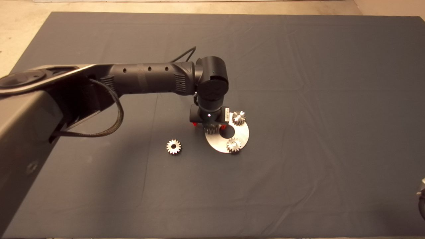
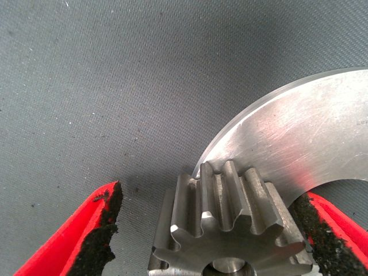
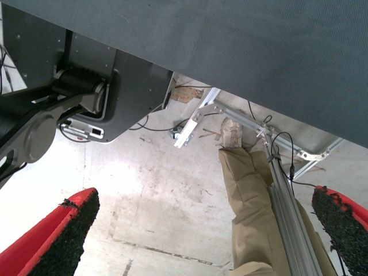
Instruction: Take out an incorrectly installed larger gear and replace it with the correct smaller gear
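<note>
The larger gear [image 2: 230,230], grey steel with coarse deep teeth, sits on the edge of a round steel plate [image 2: 310,132]. My left gripper [image 2: 210,195] stands open around it. One pad [image 2: 319,230] is against the gear, while the other pad [image 2: 100,230] is a small gap away. From above, the left gripper [image 1: 209,125] covers most of the larger gear [image 1: 211,130] on the plate [image 1: 244,134]. The smaller gear [image 1: 173,146], bright with fine teeth, lies loose on the mat left of the plate. At the lower right edge, my right gripper [image 1: 421,200] is parked and open [image 3: 204,195].
Two more gears [image 1: 238,118] [image 1: 234,145] stand on the plate around its centre hole [image 1: 227,132]. The right wrist view shows the floor under the table, an aluminium frame [image 3: 287,195] and a person's leg [image 3: 253,201] in tan trousers.
</note>
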`<action>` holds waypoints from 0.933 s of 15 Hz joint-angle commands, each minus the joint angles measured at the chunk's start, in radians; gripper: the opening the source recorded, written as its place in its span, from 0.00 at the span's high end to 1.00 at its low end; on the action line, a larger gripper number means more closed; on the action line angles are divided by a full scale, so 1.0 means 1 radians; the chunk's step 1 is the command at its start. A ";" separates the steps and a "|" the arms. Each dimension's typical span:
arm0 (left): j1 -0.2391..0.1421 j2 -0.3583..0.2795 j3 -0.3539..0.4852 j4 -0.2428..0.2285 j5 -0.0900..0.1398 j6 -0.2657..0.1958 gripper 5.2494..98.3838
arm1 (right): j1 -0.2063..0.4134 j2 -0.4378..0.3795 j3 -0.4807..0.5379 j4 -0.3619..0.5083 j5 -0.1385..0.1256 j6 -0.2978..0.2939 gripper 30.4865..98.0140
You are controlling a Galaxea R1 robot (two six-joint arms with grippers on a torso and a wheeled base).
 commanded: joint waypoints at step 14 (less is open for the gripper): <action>-0.011 0.001 -0.076 -0.044 0.140 0.043 0.50 | -0.028 0.003 0.003 -0.028 -0.127 -0.005 0.00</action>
